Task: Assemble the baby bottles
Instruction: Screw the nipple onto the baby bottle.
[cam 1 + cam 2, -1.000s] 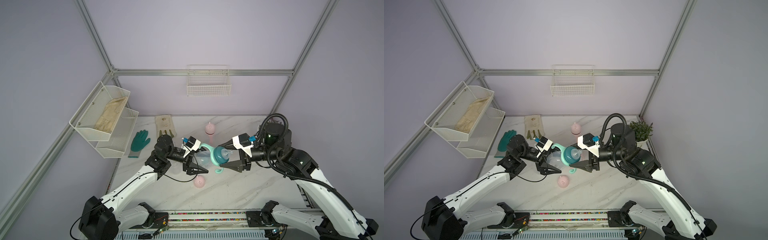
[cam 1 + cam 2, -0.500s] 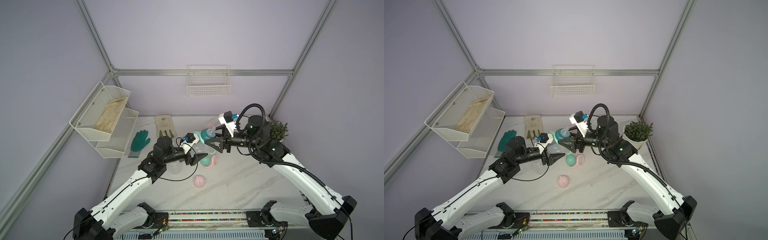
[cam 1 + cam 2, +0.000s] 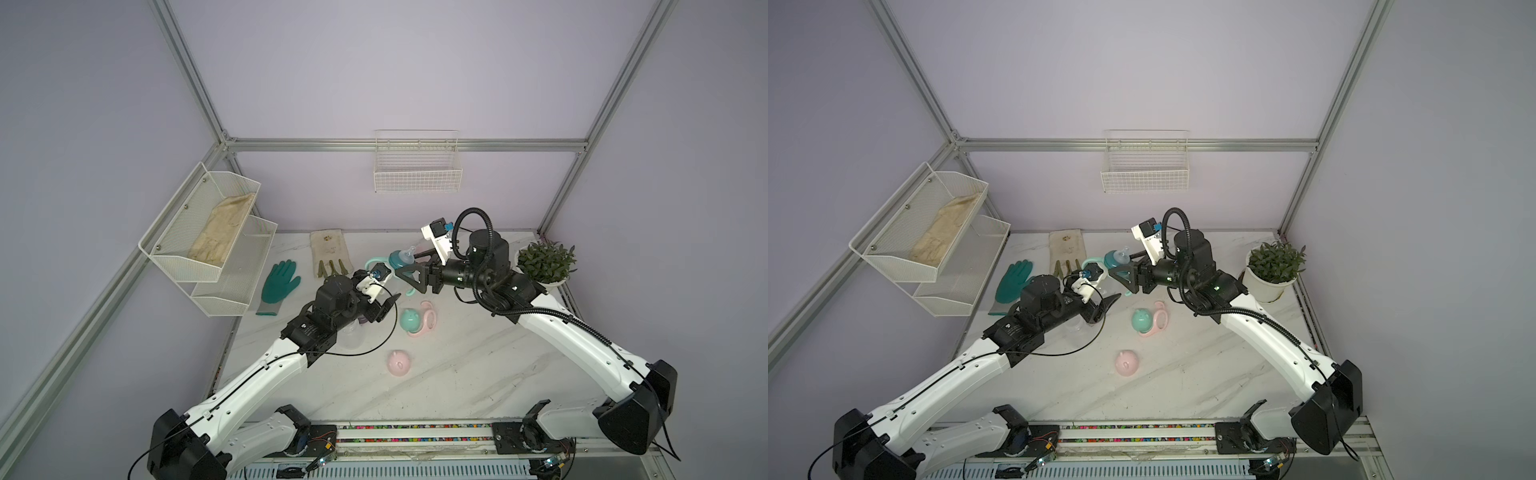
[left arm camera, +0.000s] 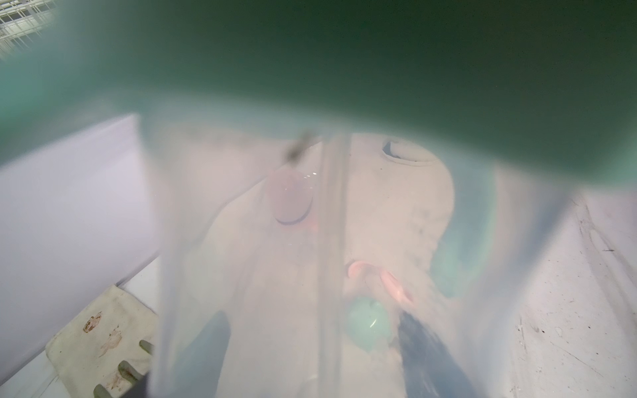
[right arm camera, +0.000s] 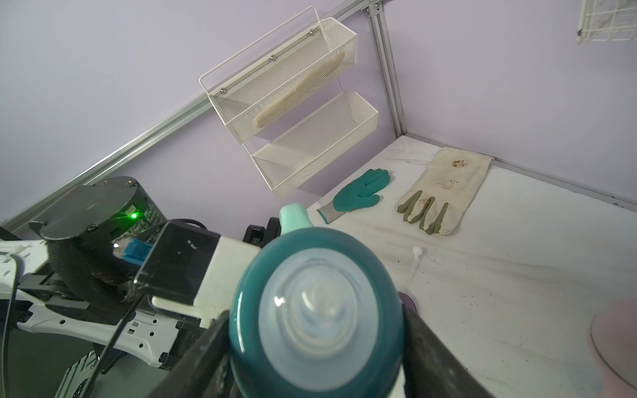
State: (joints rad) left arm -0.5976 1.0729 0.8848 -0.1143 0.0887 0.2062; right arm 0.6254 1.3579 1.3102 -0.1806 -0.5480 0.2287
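Right wrist view sets the right gripper [image 5: 315,339] at lower centre. Its black fingers [image 5: 431,348] pinch the teal collar [image 5: 253,289] of the mint bottle [image 3: 400,261] from both sides, with the clear nipple [image 5: 319,299] facing the lens and a mint handle [image 5: 293,213] rising behind. In both top views that bottle hangs clear of the table [image 3: 478,374] at mid-frame, close over the left wrist. The left wrist view is a blur of clear wall and green band, which suggests the body is already joined under the collar. The left gripper [image 3: 390,300] sits just below the bottle, its jaws held wide apart with the clear bottle body between them. Further out, the mint cap [image 3: 409,320] rests against a pink handle ring [image 3: 430,318] to the right of the left gripper. A pink cap [image 3: 399,362] lies alone lower in the frame. A bare clear bottle body [image 3: 351,334], with what looks like a purple collar [image 3: 362,319] beside it, shows under the left forearm [image 3: 291,357]. By my reading, the mint bottle lacks only its cap and one pink bottle is all in parts. A pink curve [image 5: 613,344] at the right edge of the right wrist view is cropped too far to name.
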